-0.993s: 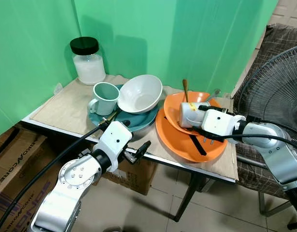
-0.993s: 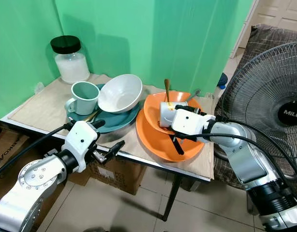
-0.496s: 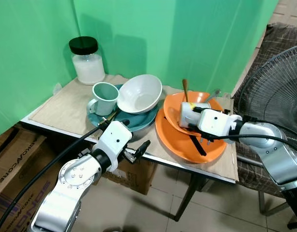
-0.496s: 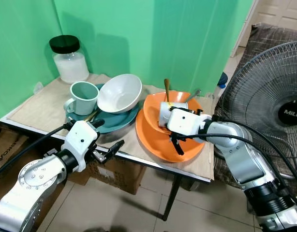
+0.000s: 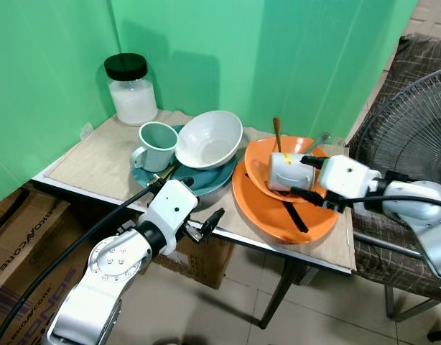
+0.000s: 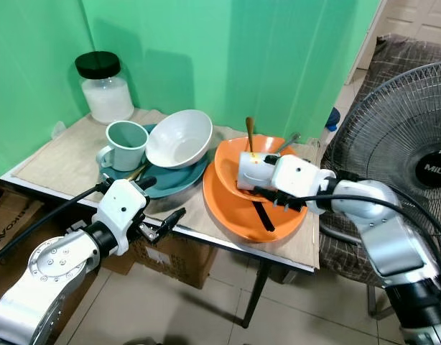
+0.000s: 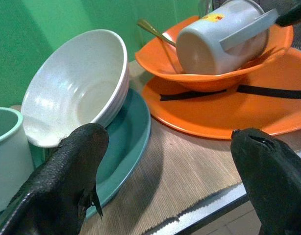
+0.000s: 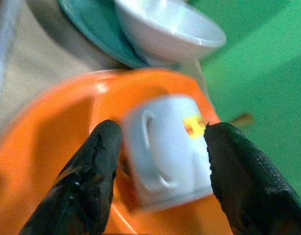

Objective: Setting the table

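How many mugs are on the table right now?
2. A green mug stands upright on the teal plate; a white mug lies on its side in the orange bowl, between the right tool's fingers.

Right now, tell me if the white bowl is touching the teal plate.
Touching. The left wrist view shows the white bowl tilted, its lower side resting on the teal plate, no gap between.

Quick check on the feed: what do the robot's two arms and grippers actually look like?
Both arms are silver metal with rounded joints and a white block at each wrist. A black cable runs along each arm. The left gripper and right gripper each carry two long black fingers with a rough, matte surface. No markings are legible.
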You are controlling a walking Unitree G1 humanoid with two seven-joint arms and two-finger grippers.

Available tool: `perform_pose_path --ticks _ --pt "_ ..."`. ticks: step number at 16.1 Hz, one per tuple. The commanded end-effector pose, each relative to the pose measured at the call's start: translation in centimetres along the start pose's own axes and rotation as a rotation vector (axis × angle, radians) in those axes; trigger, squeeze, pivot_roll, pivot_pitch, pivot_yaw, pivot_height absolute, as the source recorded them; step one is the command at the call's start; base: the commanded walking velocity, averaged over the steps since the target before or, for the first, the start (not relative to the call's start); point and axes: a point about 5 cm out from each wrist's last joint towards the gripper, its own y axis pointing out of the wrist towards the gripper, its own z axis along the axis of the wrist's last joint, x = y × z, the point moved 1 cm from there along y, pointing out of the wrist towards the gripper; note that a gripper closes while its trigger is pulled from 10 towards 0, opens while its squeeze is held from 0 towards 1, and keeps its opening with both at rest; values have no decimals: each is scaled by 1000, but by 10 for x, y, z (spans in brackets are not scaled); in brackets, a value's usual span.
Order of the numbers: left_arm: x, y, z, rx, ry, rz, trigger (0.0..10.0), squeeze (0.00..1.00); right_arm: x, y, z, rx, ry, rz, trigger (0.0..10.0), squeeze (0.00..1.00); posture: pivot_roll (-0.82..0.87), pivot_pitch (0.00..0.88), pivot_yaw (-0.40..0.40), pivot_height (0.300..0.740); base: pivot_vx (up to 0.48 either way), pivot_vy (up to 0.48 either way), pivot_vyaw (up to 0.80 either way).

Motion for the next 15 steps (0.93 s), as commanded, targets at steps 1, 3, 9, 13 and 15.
perform_pose_path --ticks 1,3,9,13,15 --pt "-2 1 0 -4 20 0 10000 0 5 -5 8 56 48 -6 10000 1000 30 0 -7 740 0 0 0" --pt "-2 3 1 3 18 -3 10000 0 18 -6 1 102 275 -129 10000 1000 29 0 -6 740 0 0 0" --pt "-2 5 6 27 -7 -9 10000 0 16 9 -37 55 999 -333 10000 0 33 0 -7 740 0 0 0" --pt "1 5 7 37 -13 -28 10000 0 20 6 -38 108 1217 -354 9843 0 33 0 -6 740 0 0 0" --pt "1 6 7 37 -11 -30 10000 0 21 7 -35 107 1257 -343 1059 0 30 0 -5 740 0 0 0"
